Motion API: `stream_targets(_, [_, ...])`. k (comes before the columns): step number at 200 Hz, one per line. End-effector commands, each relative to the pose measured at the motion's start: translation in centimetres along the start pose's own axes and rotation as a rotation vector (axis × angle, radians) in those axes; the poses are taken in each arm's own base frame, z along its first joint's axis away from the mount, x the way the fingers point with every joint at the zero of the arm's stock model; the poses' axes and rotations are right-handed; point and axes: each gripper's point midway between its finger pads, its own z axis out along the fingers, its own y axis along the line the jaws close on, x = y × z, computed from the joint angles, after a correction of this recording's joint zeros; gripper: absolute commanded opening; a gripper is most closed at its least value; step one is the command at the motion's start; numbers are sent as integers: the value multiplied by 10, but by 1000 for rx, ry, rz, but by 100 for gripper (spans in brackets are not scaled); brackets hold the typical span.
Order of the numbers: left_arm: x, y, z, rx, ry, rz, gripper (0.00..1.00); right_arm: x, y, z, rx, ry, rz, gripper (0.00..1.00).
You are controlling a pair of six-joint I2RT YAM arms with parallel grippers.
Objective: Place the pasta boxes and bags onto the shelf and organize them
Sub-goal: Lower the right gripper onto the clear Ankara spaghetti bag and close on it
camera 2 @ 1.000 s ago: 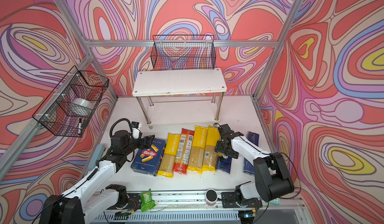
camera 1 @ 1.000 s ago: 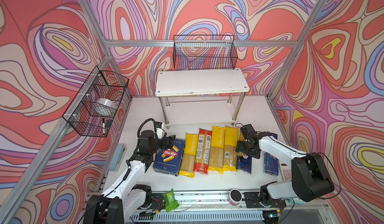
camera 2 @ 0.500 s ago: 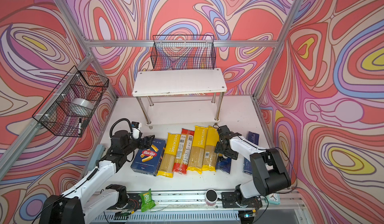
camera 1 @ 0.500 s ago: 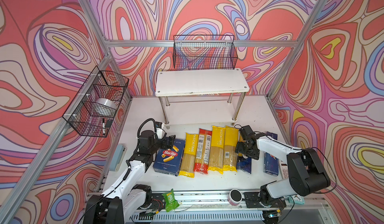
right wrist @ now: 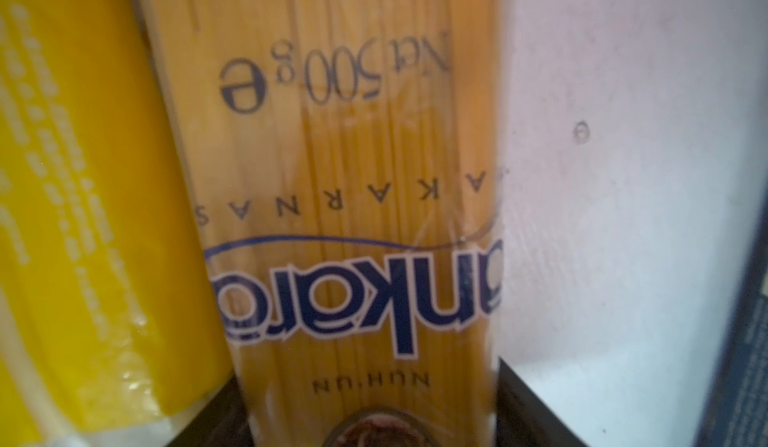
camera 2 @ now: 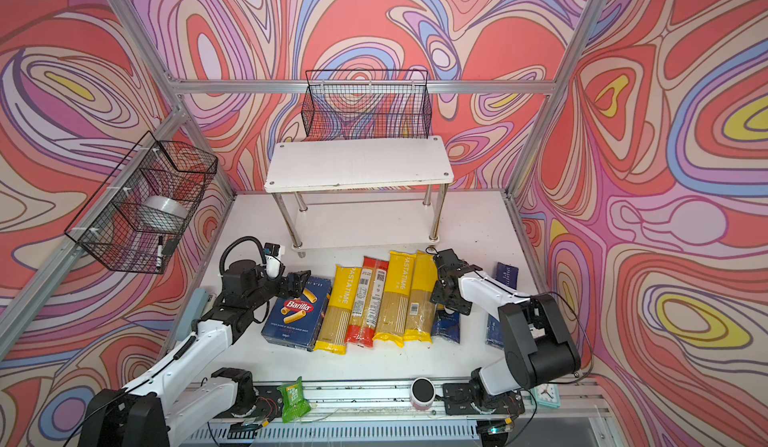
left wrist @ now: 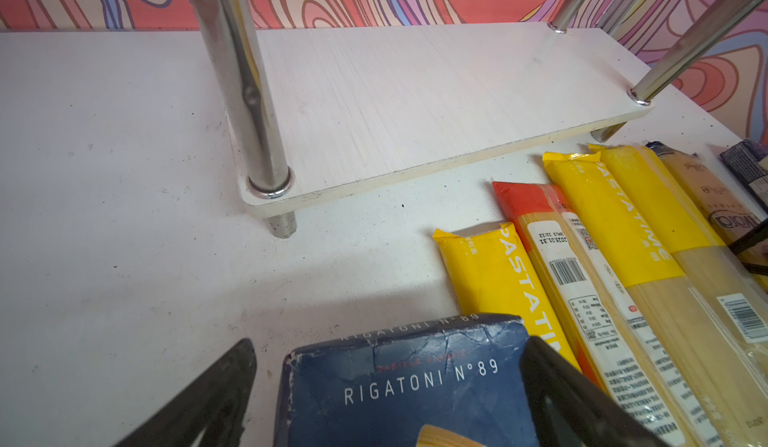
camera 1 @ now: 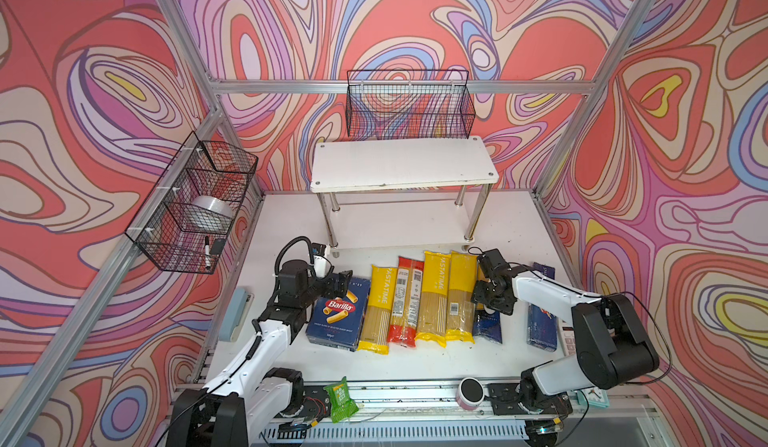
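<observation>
The shelf (camera 1: 403,162) stands at the back, and its lower board (left wrist: 415,100) is bare. In front of it lie, side by side, the wide rigatoni box (camera 1: 338,314), a yellow-ended bag (camera 1: 378,312), a red-ended bag (camera 1: 405,299), two more yellow bags (camera 1: 434,299) and a dark blue bag (camera 1: 488,324). The narrow spaghetti box (camera 1: 542,324) lies further right. My left gripper (camera 1: 338,283) is open and hovers above the rigatoni box's far end (left wrist: 407,391). My right gripper (camera 1: 490,299) is closing on the dark blue bag's clear middle (right wrist: 353,175), with a finger against each side.
Black wire baskets hang on the back wall (camera 1: 409,104) and the left wall (camera 1: 195,200). On the front rail are a green snack packet (camera 1: 340,399), a small pink pot (camera 1: 469,393) and a little clock (camera 1: 594,397). A grey-blue block (camera 1: 235,314) lies at the table's left edge.
The right gripper's jaws have narrowed onto the dark blue bag and its arm has shifted slightly. The left arm and the packages have not moved.
</observation>
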Motion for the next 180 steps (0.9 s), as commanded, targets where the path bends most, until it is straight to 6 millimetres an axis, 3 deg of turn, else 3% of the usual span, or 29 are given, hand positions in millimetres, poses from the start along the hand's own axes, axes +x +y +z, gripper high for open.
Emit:
stream_targets(1, [-9, -2, -1, 10, -12, 21, 100, 18, -8, 16, 33, 69, -25, 70])
stream_targets(67, [-8, 1, -2, -10, -12, 17, 100, 14, -8, 13, 33, 52, -29, 55])
stream_targets(180, [-8, 5, 2, -27, 6, 8, 100, -4, -2, -19, -44, -69, -2, 33])
